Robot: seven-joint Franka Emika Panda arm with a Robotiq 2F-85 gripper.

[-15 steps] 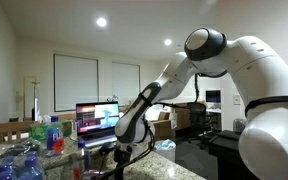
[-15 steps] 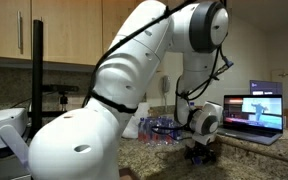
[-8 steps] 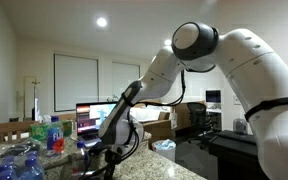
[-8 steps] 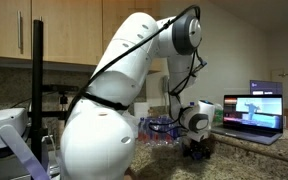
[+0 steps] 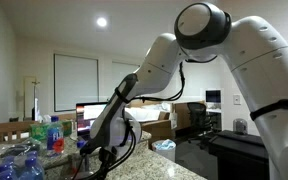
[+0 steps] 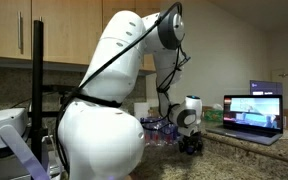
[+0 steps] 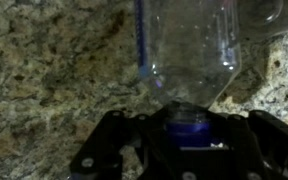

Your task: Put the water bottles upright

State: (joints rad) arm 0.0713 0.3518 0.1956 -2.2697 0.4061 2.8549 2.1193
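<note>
Wrist view shows the claw [image 7: 188, 127] shut beside a clear water bottle [image 7: 189, 45] with a blue cap [image 7: 189, 116]. The bottle lies over the speckled stone counter [image 7: 54, 70].

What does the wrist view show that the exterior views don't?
Wrist only: the gripper shut beside the blue cap of a clear bottle that appears to lie on the counter.
Exterior only: the open laptop with a lit screen, the robot arm, and a cluster of other bottles.
Shared: the granite counter with the gripper low over it. The exterior views do not show that cap clearly.
</note>
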